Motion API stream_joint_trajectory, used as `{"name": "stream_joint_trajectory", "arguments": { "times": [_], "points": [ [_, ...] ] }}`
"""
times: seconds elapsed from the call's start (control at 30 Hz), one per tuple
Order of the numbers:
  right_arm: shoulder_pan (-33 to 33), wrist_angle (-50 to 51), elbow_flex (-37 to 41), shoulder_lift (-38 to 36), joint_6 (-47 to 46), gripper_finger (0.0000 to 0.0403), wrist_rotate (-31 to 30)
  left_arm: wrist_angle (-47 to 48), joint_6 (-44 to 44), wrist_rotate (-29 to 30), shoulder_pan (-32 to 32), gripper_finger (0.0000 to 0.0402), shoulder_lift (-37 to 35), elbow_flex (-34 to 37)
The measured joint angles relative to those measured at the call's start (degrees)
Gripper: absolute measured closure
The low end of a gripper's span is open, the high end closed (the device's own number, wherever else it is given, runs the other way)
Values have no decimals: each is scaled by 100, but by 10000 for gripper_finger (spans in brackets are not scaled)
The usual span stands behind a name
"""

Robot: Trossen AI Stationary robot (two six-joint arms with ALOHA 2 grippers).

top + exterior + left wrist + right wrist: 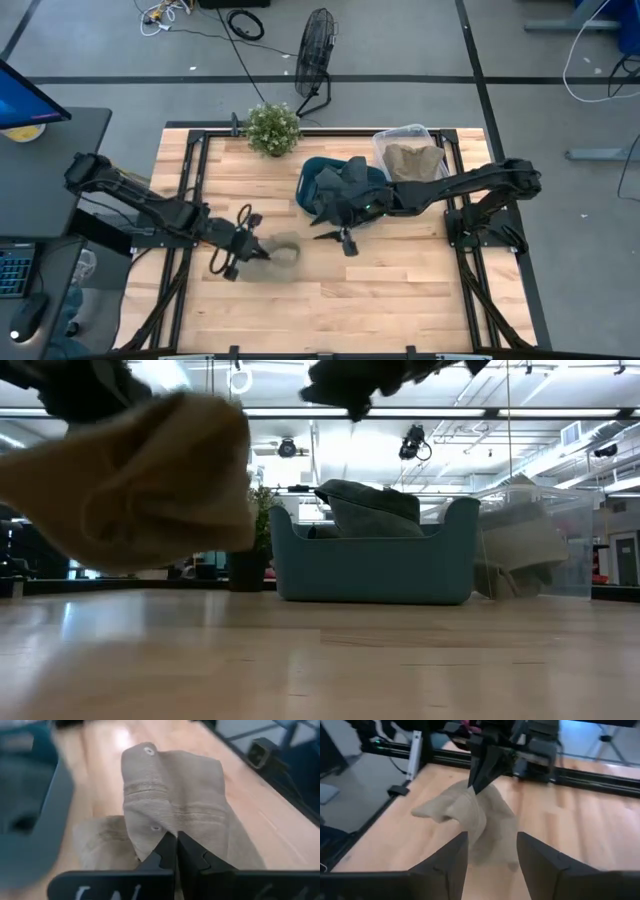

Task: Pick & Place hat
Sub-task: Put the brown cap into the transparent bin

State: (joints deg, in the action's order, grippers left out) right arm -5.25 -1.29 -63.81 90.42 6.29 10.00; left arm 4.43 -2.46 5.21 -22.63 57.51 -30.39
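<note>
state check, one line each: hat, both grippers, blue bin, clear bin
tan hat: pinched by the left gripper, lifted off the table in the low view, hanging crumpled
left gripper: shut on the tan hat
right gripper: open, empty, facing the hat
blue bin: upright on the table, holds dark hats piled above the rim
clear bin: upright beside the blue bin, holds tan fabric

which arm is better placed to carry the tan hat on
Left. The left gripper is already shut on the tan hat, holding it off the table. The right gripper hangs open nearby, holding nothing.
</note>
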Motion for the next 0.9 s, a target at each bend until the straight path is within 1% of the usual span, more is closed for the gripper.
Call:
{"name": "stream_joint_trajectory", "arguments": {
  "times": [0.13,0.23,0.3,0.43,0.5,0.57,0.63,0.73,0.8,0.9],
  "points": [
    [-154,-713,0,582,10,229,196,-263,-1170,15,-286,398,163,-4],
    [-276,-1231,0,926,204,229,202,-295,-2122,-6,-431,398,327,-2],
    [-343,-1574,0,1081,323,229,201,-302,-2604,-94,-505,398,459,-2],
    [-408,-2132,0,1237,547,229,201,-393,-2725,-159,-559,398,699,-2],
    [-403,-2232,-3,1305,608,228,199,-562,-2883,-149,-566,399,790,-2],
    [-399,-2123,-2,1392,609,225,193,-878,-3208,-148,-566,399,842,-2],
    [-391,-2148,-2,1511,555,219,179,-1227,-3609,-197,-566,399,853,-2],
    [-377,-2176,-2,1638,398,206,183,-1544,-4130,-501,-566,399,856,-2],
    [-362,-2192,-2,1701,285,195,187,-1624,-4325,-695,-566,399,856,-2],
    [-339,-2169,2,1723,-66,180,198,-1618,-4367,-761,-566,399,856,-2]
  ]
}}
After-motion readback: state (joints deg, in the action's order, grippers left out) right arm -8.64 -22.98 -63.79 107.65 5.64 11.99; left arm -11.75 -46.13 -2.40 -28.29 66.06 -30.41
